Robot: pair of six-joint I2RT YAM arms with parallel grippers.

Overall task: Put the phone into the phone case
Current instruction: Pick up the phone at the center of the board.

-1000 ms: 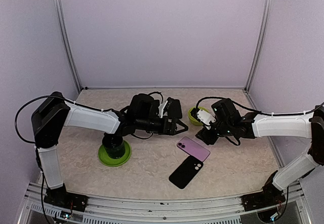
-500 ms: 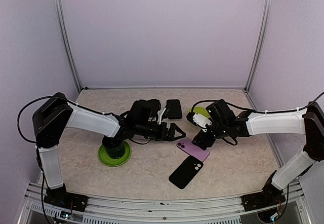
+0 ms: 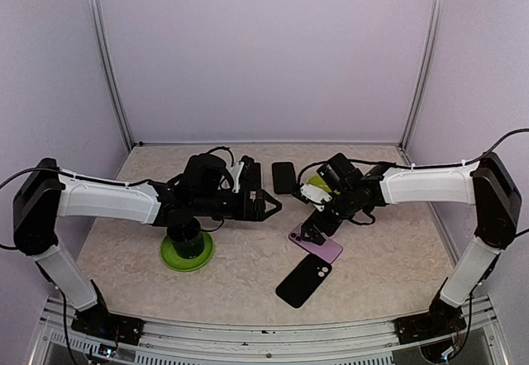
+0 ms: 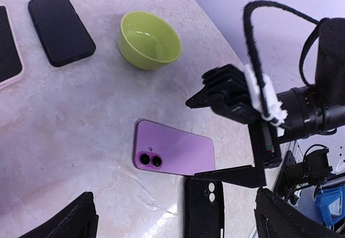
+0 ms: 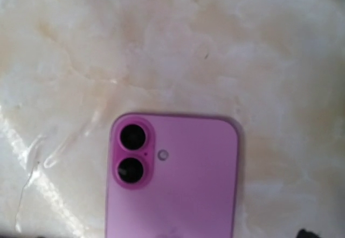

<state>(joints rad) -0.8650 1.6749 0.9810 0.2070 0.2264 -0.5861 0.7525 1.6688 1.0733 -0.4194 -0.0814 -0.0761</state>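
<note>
R end effector [image 3: 312, 231] spread over phone [image 3: 324, 249], lying camera-side up on counter [image 3: 248, 258]. L end effector [image 3: 266, 206] spread too, empty. Black case [image 3: 303, 281] just beside phone.

Counter [image 3: 248, 274]: beige marble-look top, smooth, slight sheen with soft glare streaks. Phone [image 5: 172, 189]: purple back, smooth satin finish; lens rings glossy, lenses black glass. Case [image 3: 303, 281]: black, matt, looks like soft plastic. Bowl [image 4: 149, 40]: lime plastic, glossy, highlights inside. Black phone [image 4: 60, 29]: glass screen, smooth. Left tool [image 4: 173, 195] fingers: matt black plastic. Arm shells [image 3: 107, 200]: smooth white plastic, low gloss. Frame posts [image 3: 106, 59]: bare metal, brushed look. Walls [image 3: 264, 51]: matt lilac panels.
</note>
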